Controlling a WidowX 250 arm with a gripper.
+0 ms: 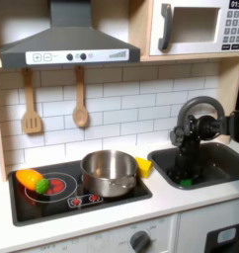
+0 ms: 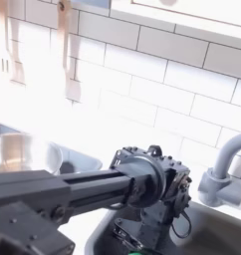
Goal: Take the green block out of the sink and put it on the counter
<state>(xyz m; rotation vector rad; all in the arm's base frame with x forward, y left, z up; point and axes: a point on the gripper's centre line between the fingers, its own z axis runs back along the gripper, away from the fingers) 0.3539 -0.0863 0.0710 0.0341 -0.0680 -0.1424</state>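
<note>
While the gripper (image 1: 185,174) hangs low inside the sink (image 1: 215,178), the green block (image 1: 186,182) lies on the basin floor directly beneath it, near the basin's left wall in the first exterior view. Only a small patch of green shows under the dark fingers; whether the jaws are spread around the block or already pressed onto it cannot be determined.

Recommended procedure: confirm a centred grasp before lifting. Close on two opposite flat faces, then raise straight up until the block clears the rim, staying clear of the faucet (image 1: 199,104) arching overhead. Then carry it to the counter (image 1: 161,210); the strip in front of the basin looks bare enough for placement.

Orientation: too little of the block is exposed to establish its long axis or heading. The second exterior view shows the arm (image 2: 83,191) reaching down, with only a sliver of the block showing at the bottom edge.
</note>
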